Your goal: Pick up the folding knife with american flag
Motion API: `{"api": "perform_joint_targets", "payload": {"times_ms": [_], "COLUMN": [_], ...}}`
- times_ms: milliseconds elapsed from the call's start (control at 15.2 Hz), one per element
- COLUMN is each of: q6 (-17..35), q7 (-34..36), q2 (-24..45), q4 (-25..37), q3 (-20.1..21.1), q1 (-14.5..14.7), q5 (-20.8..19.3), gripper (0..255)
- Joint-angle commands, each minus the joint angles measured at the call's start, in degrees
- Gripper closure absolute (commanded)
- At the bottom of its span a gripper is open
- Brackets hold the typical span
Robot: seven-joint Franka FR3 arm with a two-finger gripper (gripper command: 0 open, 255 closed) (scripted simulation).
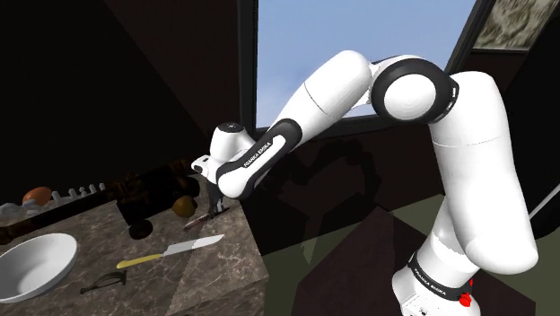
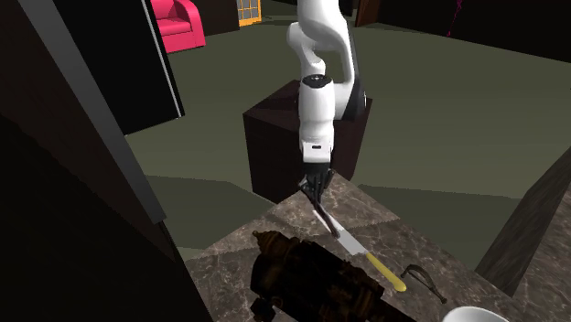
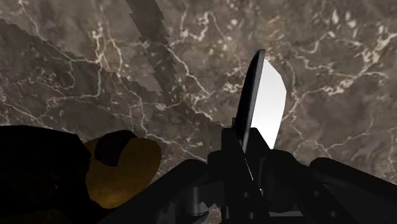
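The end effector [image 3: 245, 162] is clenched on the folding knife [image 3: 263, 102]. Its two black fingers clasp the dark handle, and the closed knife juts out beyond the fingertips. The grip looks sensible: the handle is the thicker part, and taking it there keeps the fingers off the folded blade.

In the second exterior view the end effector [image 2: 316, 190] points straight down from the arm. The folding knife [image 2: 322, 218] hangs below it at a slant, over the corner of the marble surface [image 2: 384, 215] nearest the stand. Its tip is close to the surface; I cannot tell whether it is clear of it. The shoulder view puts the end effector [image 1: 214, 203] and the folding knife [image 1: 210, 216] at that same corner, close to the edge, probably because the arm reaches it easily there.

No open blade shows on the folding knife. The handle reads dark from the wrist and reddish from the shoulder view, and no flag pattern can be made out.

A kitchen knife [image 1: 193, 243] with a yellow handle lies flat nearer the middle of the surface, apart from the grasp. A round amber thing [image 3: 121, 168] sits just beside the fingers.
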Motion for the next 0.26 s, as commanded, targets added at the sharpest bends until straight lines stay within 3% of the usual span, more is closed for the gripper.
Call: {"api": "perform_joint_targets", "payload": {"times_ms": [0,198], "q6": [-1.14,-1.76], "q7": [0.08,0.09], "q2": [-1.04,-1.72], "q4": [0.09,0.03], "q3": [0.08,0.13], "q1": [-0.02,-0.07], "q5": [0.07,0.12], "gripper": [255,255]}}
